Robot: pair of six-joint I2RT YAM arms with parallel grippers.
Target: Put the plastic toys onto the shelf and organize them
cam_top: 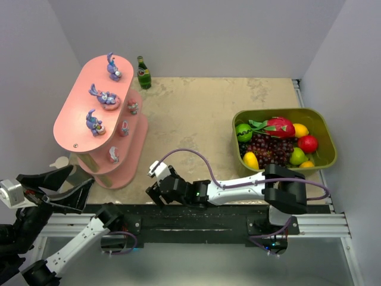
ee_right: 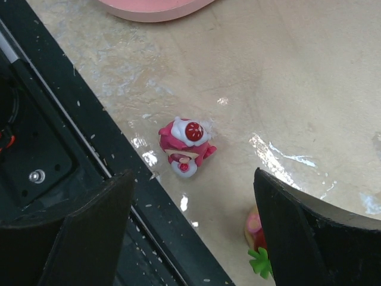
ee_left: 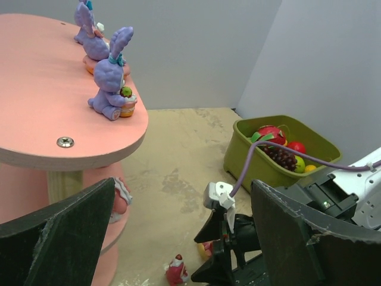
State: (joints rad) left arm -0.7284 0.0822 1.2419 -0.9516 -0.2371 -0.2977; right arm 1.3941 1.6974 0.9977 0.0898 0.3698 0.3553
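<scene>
The salmon-pink shelf (cam_top: pixel 71 122) stands at the back left, with three purple bunny toys (cam_top: pixel 94 122) on its top tier and small pink ones (cam_top: pixel 124 127) on the lower tiers. My right gripper (cam_top: pixel 153 183) hovers open over the table's near edge. In the right wrist view a red-and-white toy (ee_right: pixel 186 146) lies on the table just beyond that right gripper (ee_right: pixel 193 179). A second toy (ee_right: pixel 256 238) with a green leaf sits half hidden by the right finger. My left gripper (ee_left: pixel 183 185) is open and empty beside the shelf (ee_left: pixel 47 101), facing a purple bunny (ee_left: pixel 110 80).
An olive-green tub (cam_top: pixel 324 134) of fake fruit stands at the right. A green bottle (cam_top: pixel 143 72) is behind the shelf. The black mounting rail (ee_right: pixel 71 179) runs along the near table edge, right beside the red-and-white toy. White walls close in the table.
</scene>
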